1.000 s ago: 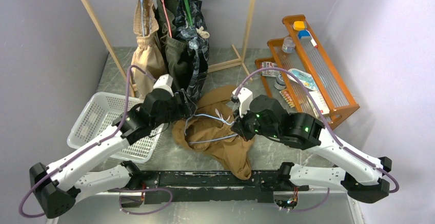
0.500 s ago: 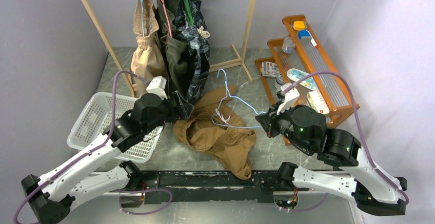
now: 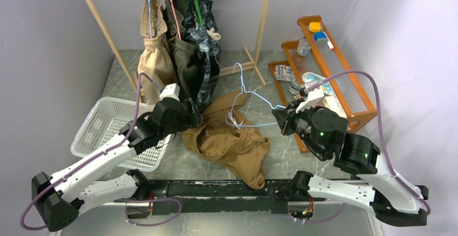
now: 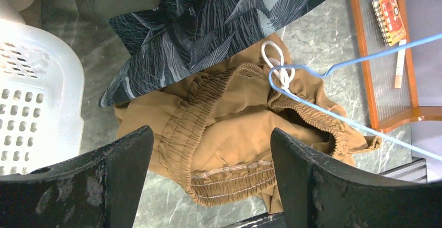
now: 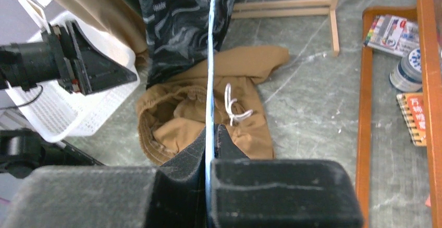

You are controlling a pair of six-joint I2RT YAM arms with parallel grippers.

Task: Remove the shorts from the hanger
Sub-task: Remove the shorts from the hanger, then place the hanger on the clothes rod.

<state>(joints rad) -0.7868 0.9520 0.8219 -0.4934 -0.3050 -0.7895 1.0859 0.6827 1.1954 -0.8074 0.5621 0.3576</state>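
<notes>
Our right claw (image 5: pixel 211 134) is clamped fully closed on the thin blue wire hanger (image 5: pixel 212 56), which runs straight out ahead of it. The tan shorts (image 3: pixel 224 141) lie crumpled on the worktop (image 5: pixel 323 108) beneath that wire and directly under our left claw (image 4: pixel 208 134), whose jaws stand wide apart, holding nothing. We judge the fabric light, limp and quick to slump; the thick gathered waistband (image 4: pixel 182 129) offers the surest pinch. The hanger's far corner sits by the white drawstring (image 4: pixel 276 63); we cannot tell whether it is snagged. The other shorts (image 3: pixel 186 66) hang beyond the left claw.
</notes>
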